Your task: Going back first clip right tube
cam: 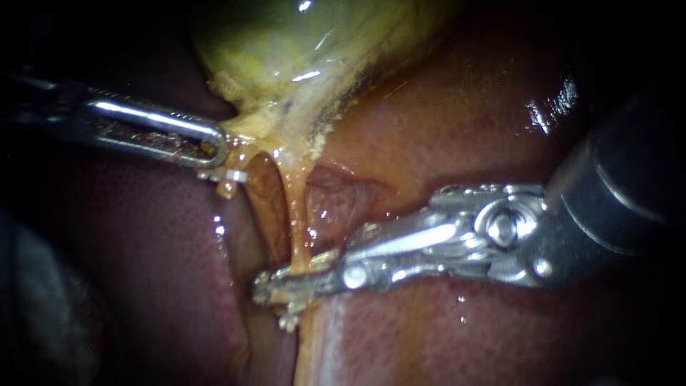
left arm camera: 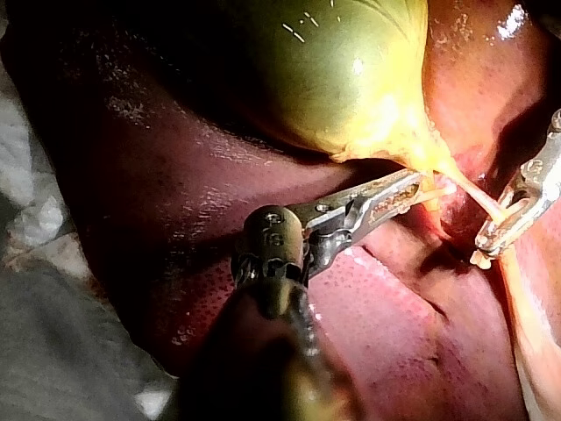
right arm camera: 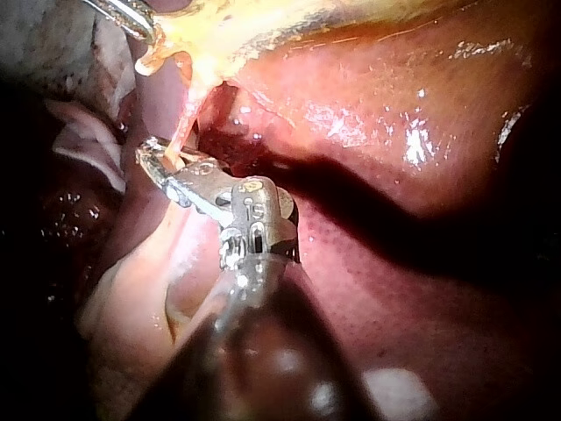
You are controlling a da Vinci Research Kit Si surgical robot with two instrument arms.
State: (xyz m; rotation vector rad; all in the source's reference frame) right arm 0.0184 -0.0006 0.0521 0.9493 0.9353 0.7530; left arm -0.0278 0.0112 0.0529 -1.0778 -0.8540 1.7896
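The yellow-green gallbladder (cam: 300, 57) hangs over the dark red liver (cam: 143, 286). A thin pale tube (cam: 296, 214) runs from its neck down onto the liver. My left instrument (cam: 214, 151) is shut on the yellowish tissue at the gallbladder's neck and holds it taut (left arm camera: 412, 186). My right instrument (cam: 289, 277) lies across the tube's lower end, its jaws open a narrow gap with the tube between them (right arm camera: 166, 167). A small pale bit (cam: 289, 319) shows just under those jaws; whether it is a clip I cannot tell.
A darker fold of tissue (cam: 259, 207) runs beside the tube on its left. Glistening liver (cam: 457, 114) rises behind the right instrument's shaft. White gauze (left arm camera: 35, 219) lies beyond the liver's edge, beside the left instrument's shaft.
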